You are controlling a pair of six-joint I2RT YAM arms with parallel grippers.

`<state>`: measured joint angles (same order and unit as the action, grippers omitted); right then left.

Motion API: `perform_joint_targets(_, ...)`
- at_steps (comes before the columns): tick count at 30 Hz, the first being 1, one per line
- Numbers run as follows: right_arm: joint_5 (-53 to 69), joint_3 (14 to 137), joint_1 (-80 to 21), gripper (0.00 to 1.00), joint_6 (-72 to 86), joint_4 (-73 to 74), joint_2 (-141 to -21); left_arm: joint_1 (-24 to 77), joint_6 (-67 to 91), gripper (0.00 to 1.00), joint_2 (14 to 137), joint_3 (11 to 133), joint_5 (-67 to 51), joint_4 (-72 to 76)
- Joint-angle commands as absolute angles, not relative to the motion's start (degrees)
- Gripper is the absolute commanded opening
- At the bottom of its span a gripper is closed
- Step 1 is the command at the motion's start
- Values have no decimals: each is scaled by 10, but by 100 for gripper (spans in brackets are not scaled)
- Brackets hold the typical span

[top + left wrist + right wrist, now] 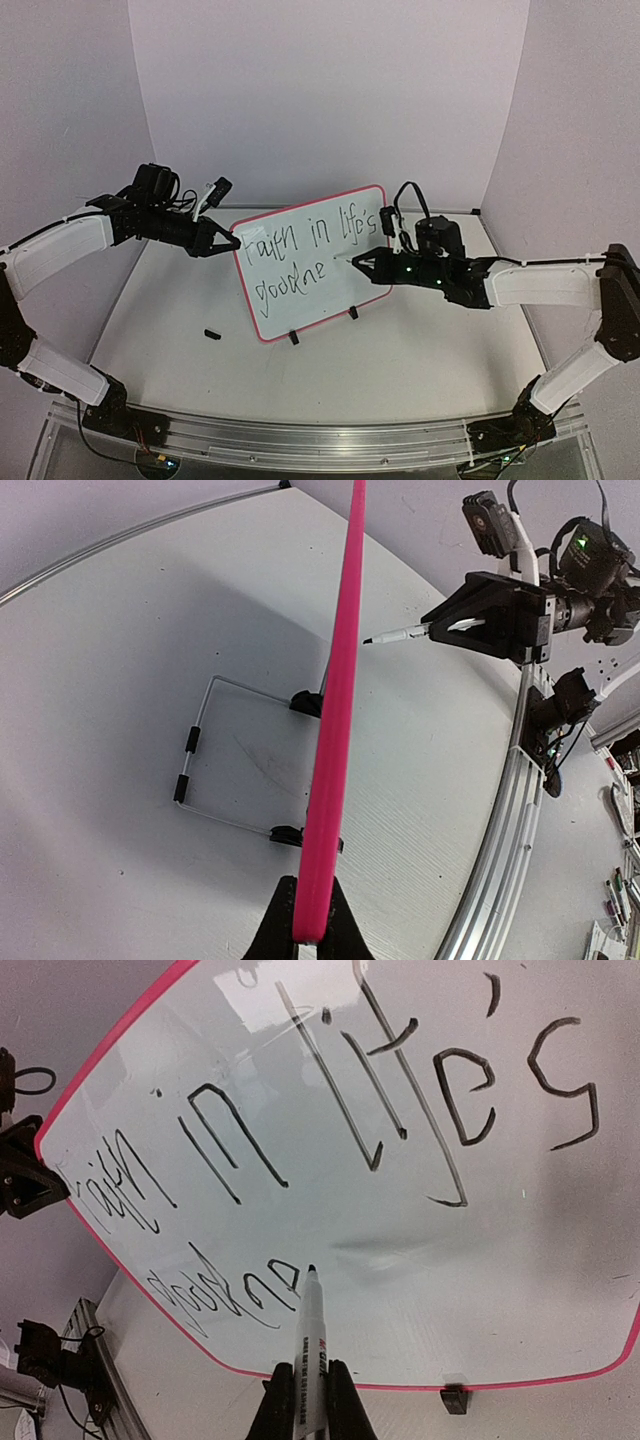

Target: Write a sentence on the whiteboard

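The whiteboard (pixel 310 260) stands upright mid-table on two black clip feet, pink-red framed, with black handwriting in two lines. My left gripper (pixel 232 242) is shut on its left edge; in the left wrist view the pink edge (pixel 335 710) runs up from between my jaws (pixel 305 932). My right gripper (pixel 362 263) is shut on a white marker (pixel 311 1355), uncapped, its black tip at the board face just right of the last letter of the lower line. The marker also shows in the left wrist view (pixel 400 634), tip close to the board.
A small black marker cap (pixel 211 333) lies on the table left of the board. A wire stand (pixel 200 765) props the board from behind. The aluminium rail (pixel 300 435) runs along the near edge. Walls enclose the back and sides.
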<state>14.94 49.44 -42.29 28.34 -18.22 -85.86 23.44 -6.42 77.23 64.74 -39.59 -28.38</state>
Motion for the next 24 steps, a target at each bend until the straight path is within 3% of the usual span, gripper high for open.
perform_joint_targets(1, 157, 514, -418, 0, 276, -203, -877, 236, -78, 0, 788, 639, -363, -305)
perform_joint_targets(24, 198, 537, -418, 0, 277, -213, -923, 236, -79, 0, 793, 640, -363, -305)
